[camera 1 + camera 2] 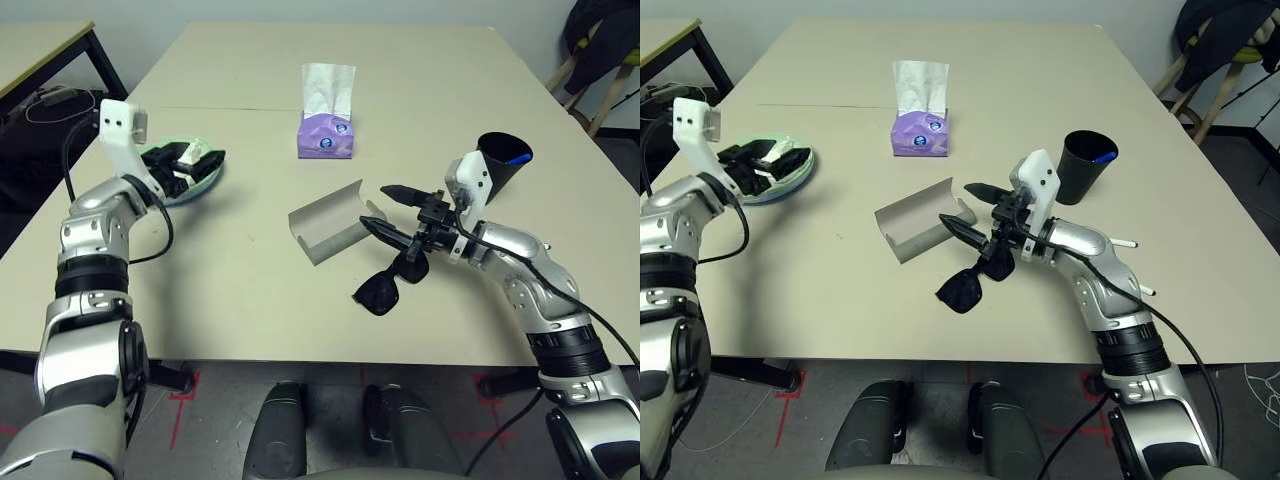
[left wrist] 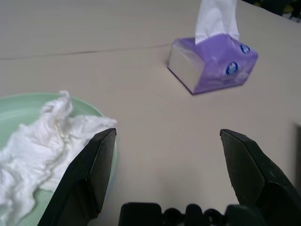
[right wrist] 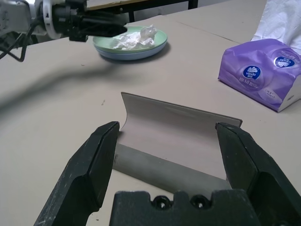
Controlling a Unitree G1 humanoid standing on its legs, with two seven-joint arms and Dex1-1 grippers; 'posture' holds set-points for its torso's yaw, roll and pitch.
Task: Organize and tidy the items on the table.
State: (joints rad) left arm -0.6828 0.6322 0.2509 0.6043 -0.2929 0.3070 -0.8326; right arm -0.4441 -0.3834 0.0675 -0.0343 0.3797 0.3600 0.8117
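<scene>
Two grippers are spread wide over the table (image 1: 250,300), and neither has hold of anything. The left gripper (image 1: 190,165) sits at the stacked plates (image 3: 136,51) on the left side, a pale green one on a pale blue one, with its fingers parted above the near rim; the crumpled tissue (image 2: 44,141) lies on the green plate, right beside one finger (image 2: 89,172). The right gripper (image 1: 392,210) points at the open grey glasses case (image 1: 330,225), which lies near the middle of the table with its lid (image 3: 181,134) standing up; the fingers straddle the case's end without clearly touching it. Black sunglasses (image 1: 385,285) lie on the table just under that gripper, next to the case, and whether they touch the lower finger is hard to tell. Farther back stands a purple tissue box (image 1: 327,130) with a white sheet sticking up. On the right, behind the right arm, a black cup (image 1: 503,160) stands with something blue inside, probably a pen (image 1: 516,157).
</scene>
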